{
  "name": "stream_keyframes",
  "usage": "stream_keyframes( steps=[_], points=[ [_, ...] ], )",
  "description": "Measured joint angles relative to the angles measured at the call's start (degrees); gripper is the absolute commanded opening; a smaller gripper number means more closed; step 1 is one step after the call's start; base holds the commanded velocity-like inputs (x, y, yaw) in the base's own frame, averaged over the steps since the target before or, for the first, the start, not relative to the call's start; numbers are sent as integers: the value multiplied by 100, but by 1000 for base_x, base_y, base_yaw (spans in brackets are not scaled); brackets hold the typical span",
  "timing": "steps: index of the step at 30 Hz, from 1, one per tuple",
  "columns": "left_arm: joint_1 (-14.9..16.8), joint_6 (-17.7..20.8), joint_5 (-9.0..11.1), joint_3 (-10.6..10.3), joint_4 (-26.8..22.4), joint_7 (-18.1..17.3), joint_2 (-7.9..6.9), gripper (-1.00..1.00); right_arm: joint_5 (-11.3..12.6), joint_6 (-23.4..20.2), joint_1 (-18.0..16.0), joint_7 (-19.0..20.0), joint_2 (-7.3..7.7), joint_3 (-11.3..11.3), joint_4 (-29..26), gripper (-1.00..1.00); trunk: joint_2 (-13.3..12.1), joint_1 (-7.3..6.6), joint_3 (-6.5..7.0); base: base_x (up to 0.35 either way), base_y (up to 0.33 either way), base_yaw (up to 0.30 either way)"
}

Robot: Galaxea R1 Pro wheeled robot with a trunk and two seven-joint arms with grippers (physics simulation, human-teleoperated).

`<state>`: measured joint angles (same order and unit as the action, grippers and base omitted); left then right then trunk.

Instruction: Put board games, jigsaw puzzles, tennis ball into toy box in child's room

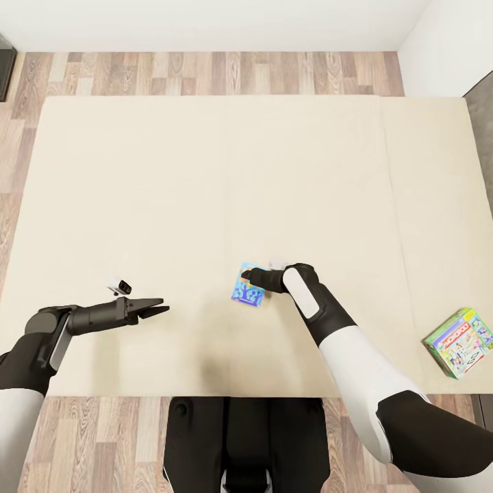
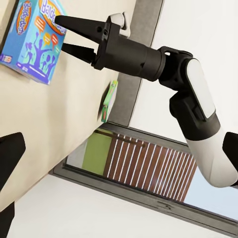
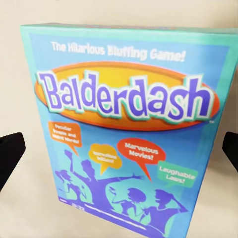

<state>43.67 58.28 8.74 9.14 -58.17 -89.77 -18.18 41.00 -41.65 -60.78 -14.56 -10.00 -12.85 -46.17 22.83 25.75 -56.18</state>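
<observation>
On the bed: a small blue board game (image 1: 247,287) lies flat near the front edge of the cream mattress (image 1: 205,192), about mid-width; a second game box (image 1: 460,342) sits well apart, toward the mattress's front right corner.
Blue box, look: turquoise face with a darker blue panel, an orange and yellow oval behind the title, purple silhouettes of people along the lower part, and speech bubbles in orange, yellow, red and green.
Blue box, writing: "The Hilarious Bluffing Game!" across the top, "Balderdash" (image 3: 126,134) in large purple letters, "Marvelous Movies!" in the red bubble, "Laughable Laws!" in the green one; the orange and yellow bubbles are too blurred to read.
Second box, look: green border, white face with colourful printing; its lettering is too small to make out.
Right end effector (image 1: 245,276): reaches over the blue box, its dark fingers spread apart above the top of the lid, pinching nothing.
Left end effector (image 1: 155,307): hovers over bare mattress, well to the left of the blue box, fingers slightly spread and holding nothing.
Around the bed: wood-plank floor (image 1: 205,72) and white walls.
</observation>
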Motion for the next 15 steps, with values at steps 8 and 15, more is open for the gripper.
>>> stream_keyframes(
  steps=[8, 15],
  points=[
    [0, 0, -2, 1, 0, 0, 1, 100, 0, 0, 0, 0, 0, 0, 0, 100, 0, 0, -29, 0, 0, 0],
    [0, 0, -1, -1, -1, 0, 1, 100, 0, 0, 2, 0, 0, 0, 0, 100, 0, 0, -45, 0, 0, 0]
  ],
)
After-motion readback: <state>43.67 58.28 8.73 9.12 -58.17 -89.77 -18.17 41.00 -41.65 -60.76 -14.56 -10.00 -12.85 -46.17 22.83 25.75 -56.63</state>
